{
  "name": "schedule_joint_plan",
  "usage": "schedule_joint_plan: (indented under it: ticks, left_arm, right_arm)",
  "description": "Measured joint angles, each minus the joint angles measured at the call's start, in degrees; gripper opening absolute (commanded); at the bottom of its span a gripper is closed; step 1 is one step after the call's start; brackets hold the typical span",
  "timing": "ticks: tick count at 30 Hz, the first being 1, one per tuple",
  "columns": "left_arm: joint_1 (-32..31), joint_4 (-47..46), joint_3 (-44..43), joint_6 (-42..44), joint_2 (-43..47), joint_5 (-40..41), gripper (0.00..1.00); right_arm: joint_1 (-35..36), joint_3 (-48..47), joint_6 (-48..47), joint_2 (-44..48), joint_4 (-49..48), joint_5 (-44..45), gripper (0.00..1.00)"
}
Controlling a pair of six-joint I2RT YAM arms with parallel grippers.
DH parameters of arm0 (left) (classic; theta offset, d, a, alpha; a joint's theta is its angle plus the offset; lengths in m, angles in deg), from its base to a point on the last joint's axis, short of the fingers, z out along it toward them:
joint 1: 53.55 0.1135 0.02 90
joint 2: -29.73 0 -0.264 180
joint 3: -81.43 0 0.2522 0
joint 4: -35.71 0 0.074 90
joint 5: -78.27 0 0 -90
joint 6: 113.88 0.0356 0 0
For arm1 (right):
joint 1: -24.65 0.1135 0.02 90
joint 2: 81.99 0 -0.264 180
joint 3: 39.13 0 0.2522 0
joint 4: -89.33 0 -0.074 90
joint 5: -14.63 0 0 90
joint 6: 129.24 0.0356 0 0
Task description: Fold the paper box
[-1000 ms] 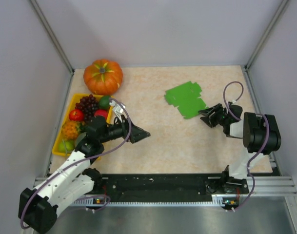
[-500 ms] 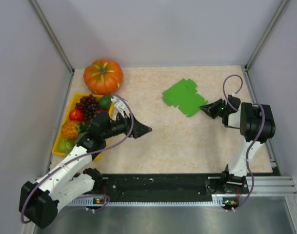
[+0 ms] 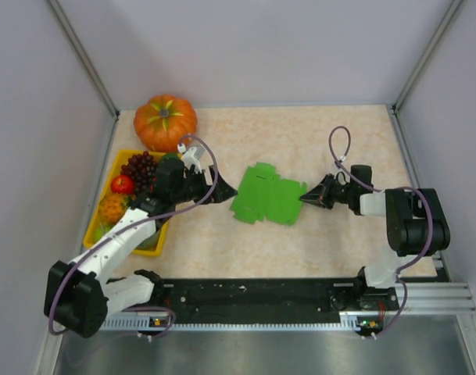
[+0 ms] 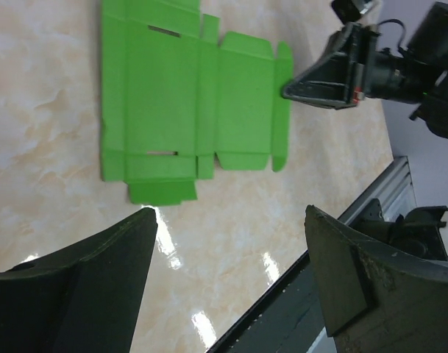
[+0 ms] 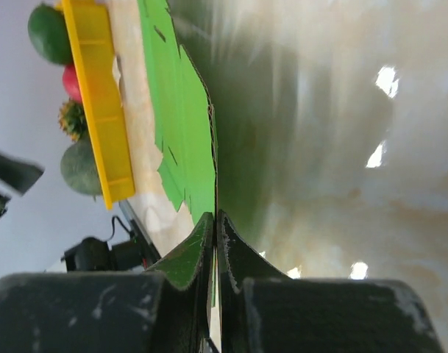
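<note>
A: Beige marbled table [image 3: 300, 242], that I can see. What is on it?
B: At your far left corner stands the orange pumpkin [image 3: 166, 123]. Near to it, along the left edge, is the yellow tray [image 5: 98, 95] with fruits.
A: And the paper box?
B: You find the paper box [image 3: 265, 203] in the middle of the table. It is a bright green sheet, opened out, between your two arms.
A: The right gripper?
B: Your right gripper [image 3: 304, 198] has its fingers pressed together on the right edge flap of the sheet. In the right wrist view the green card goes in between them.
A: The left one?
B: Your left gripper [image 3: 226, 191] stands wide, just beside the left edge of the sheet, and holds nothing. Whether it touches the card, I cannot tell.
</note>
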Motion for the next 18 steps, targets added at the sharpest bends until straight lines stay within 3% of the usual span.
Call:
schedule_joint_plan:
  ticks: [9, 18]
  left_arm:
    - [2.51, -5.68, 0.24, -2.93, -14.97, -5.92, 0.78]
    - [2.54, -10.71, 0.31, -4.22, -25.18, -7.06, 0.74]
  right_arm:
    - [0.81, 3.91, -4.79, 8.76, 5.11, -6.29, 0.0]
    - [0.85, 6.25, -4.13, 9.62, 2.34, -9.46, 0.0]
